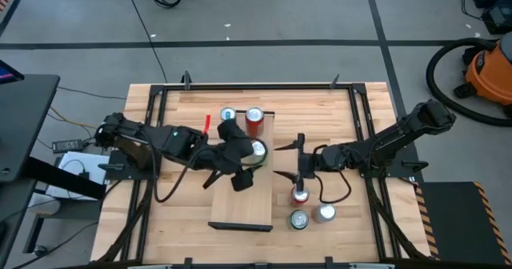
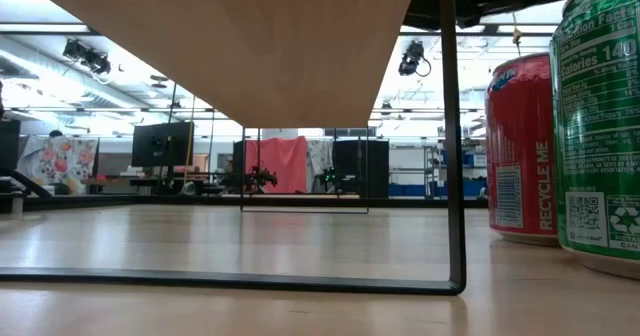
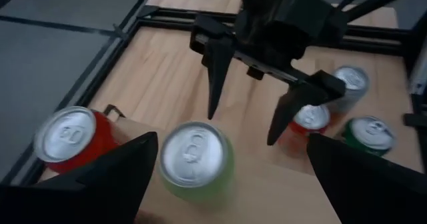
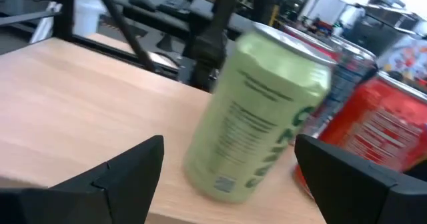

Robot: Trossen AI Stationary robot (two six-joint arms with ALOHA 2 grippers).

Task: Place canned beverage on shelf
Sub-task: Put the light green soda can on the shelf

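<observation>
While the left gripper [image 1: 250, 158] hangs with fingers spread above the light green can [image 1: 258, 149] standing on the shelf [image 1: 243, 190], the right gripper [image 1: 286, 160], at the can's three o'clock, is likewise open, holding nothing

Readable in the low view: "RECYCLE ME" running vertically up the red can [image 2: 522, 151]; "Nutrition Facts" partly cut off, and "Calories 140", on the green can [image 2: 602, 126]. Other cans' print illegible.

Orange shop vacuum [image 1: 490, 70] on floor, black hose [image 1: 438, 70] curled beside; monitor [image 2: 162, 144] in room.
</observation>
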